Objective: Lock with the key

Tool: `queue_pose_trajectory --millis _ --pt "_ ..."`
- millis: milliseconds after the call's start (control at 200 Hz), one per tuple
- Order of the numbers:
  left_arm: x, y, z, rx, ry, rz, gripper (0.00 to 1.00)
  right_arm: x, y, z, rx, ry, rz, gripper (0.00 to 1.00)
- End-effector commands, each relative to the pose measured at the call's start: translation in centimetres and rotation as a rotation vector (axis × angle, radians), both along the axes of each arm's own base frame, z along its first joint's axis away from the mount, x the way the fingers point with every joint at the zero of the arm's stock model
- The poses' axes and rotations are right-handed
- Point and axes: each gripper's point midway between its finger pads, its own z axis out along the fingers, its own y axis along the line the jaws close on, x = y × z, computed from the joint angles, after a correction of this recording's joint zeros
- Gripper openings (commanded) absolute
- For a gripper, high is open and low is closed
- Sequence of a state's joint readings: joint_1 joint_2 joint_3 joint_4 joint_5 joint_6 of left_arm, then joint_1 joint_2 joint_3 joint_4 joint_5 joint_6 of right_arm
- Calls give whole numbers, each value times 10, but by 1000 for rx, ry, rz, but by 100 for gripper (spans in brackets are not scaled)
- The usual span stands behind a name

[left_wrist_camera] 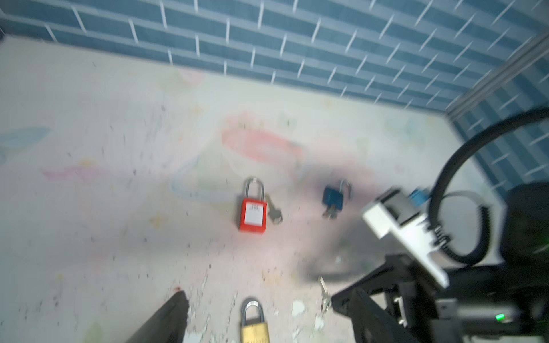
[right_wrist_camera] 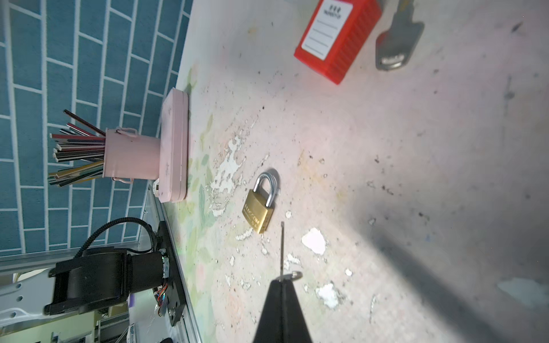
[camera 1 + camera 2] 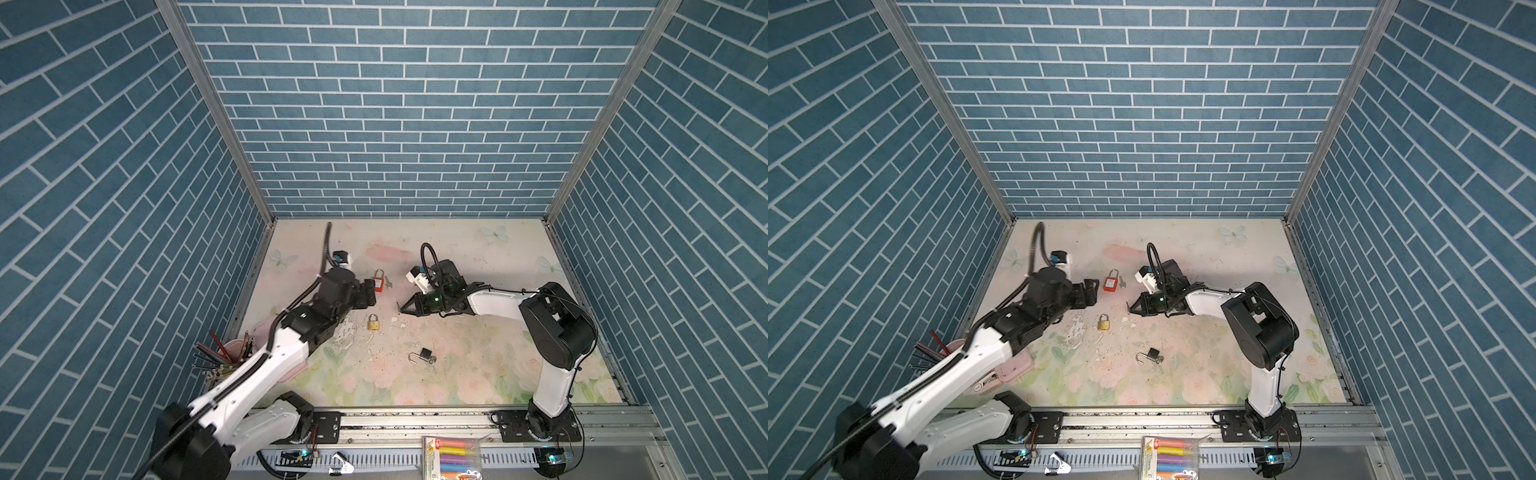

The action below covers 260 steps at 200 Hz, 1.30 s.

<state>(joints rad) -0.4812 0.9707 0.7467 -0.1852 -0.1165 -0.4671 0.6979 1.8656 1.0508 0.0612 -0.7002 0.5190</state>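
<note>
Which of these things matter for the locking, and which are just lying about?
Job: right hand, small key it pinches, brass padlock probably.
Lying about: red padlock, grey key, dark open padlock, pencil cup, pink case.

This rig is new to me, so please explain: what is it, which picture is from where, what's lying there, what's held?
Two robot arms work over a table. Two pictures look down from overhead; two are shot from the arms' wrists. On the table lie a brass padlock, a red padlock with a loose key beside it, a dark padlock with its shackle open and, in the left wrist view, a blue padlock. The right tool is shut on a small key; the left tool is open, empty.
</note>
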Motion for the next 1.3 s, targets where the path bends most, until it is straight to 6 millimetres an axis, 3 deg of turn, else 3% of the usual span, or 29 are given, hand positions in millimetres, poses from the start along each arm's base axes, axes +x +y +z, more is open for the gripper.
queue_pose_trajectory --millis 0,110,310,465,780,1295 --pt "13 30 8 -146 -84 20 86 -12 5 0 -34 72 35 0" --pt "24 53 -6 -190 -51 74 86 -17 14 -2 -54 126 57 0" --pt "38 54 -21 -206 -1 73 86 -18 29 -20 -118 176 90 0" --pt "37 58 -29 -198 22 77 86 -17 37 -30 -119 213 98 0" --pt "34 50 -37 -226 55 32 86 -17 40 -46 -147 250 114 0" --pt "37 48 -49 -236 92 34 86 -16 46 -51 -145 261 141 0"
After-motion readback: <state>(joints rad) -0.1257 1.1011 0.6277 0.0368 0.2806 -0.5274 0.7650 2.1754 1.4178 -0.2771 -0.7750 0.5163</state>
